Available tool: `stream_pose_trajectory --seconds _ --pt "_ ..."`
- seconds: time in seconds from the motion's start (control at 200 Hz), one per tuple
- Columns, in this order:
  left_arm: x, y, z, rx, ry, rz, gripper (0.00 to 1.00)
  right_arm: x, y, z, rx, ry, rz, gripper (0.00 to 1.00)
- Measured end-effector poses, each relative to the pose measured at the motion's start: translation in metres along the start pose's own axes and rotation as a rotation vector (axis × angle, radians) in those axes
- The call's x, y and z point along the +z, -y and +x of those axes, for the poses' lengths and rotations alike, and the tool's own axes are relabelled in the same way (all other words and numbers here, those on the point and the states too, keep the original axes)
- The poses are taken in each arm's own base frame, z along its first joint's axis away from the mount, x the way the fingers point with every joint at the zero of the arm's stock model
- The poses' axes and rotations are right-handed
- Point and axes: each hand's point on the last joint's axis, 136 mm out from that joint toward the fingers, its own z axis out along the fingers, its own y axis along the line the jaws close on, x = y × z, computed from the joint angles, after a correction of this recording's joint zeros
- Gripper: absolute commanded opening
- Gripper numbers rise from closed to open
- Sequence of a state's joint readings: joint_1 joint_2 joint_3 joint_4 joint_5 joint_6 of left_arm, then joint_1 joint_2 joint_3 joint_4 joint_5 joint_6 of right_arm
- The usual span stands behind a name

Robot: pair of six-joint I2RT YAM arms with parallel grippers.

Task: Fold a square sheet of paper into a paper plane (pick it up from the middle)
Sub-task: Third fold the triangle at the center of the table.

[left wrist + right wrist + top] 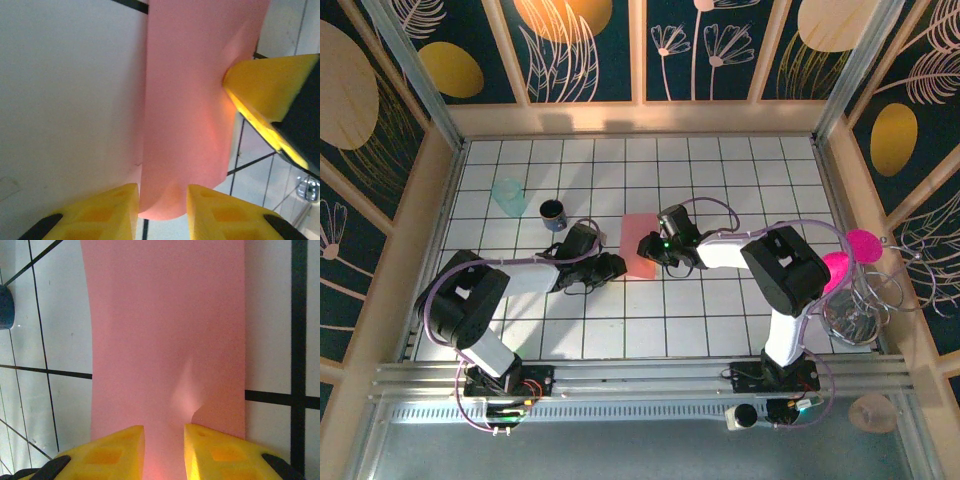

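Right gripper on pink paper

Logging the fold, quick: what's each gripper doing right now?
Left gripper: fingers astride the pink paper; grip cannot be told.
Right gripper: same paper between fingers; cannot be told.

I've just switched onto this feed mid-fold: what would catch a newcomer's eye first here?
The square sheet of paper, salmon-pink in the middle of the white tiled table, with the left tool and right tool at it from either side, its edge between the left pair of yellow fingers. Next, two magenta discs by a wire stand at the right edge.
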State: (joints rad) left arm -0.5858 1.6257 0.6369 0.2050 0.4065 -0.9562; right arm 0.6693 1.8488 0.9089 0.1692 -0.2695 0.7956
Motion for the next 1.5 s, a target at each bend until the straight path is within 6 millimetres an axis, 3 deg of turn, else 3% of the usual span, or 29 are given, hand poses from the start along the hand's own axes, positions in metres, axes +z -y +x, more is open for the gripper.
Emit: stream_pose_trajectory --seconds 0.17,0.33,0.591,0.876,1.071,1.246,1.502 --pt "0.0 0.012 -0.006 0.012 0.011 0.041 0.3 0.0 0.0 0.0 0.001 0.0 0.0 0.28" --pt "0.001 0.021 -0.023 0.013 0.034 0.07 0.3 0.0 0.001 0.0 0.001 0.0 0.001 0.28" --pt "0.015 0.015 -0.037 -0.003 0.023 0.073 0.27 0.0 0.001 0.0 0.001 0.002 0.0 0.28" --pt "0.017 0.013 -0.041 0.0 0.028 0.068 0.22 -0.003 0.001 0.0 -0.003 0.012 -0.008 0.3" --pt "0.019 0.007 -0.043 -0.01 0.025 0.058 0.16 -0.007 0.003 -0.001 -0.011 0.023 -0.01 0.34" --pt "0.022 0.004 -0.042 -0.012 0.014 0.055 0.0 -0.011 0.004 -0.002 -0.04 0.036 -0.011 0.39" --pt "0.021 0.009 -0.042 -0.021 0.006 0.08 0.0 -0.034 -0.017 -0.019 -0.164 0.126 -0.056 0.52"
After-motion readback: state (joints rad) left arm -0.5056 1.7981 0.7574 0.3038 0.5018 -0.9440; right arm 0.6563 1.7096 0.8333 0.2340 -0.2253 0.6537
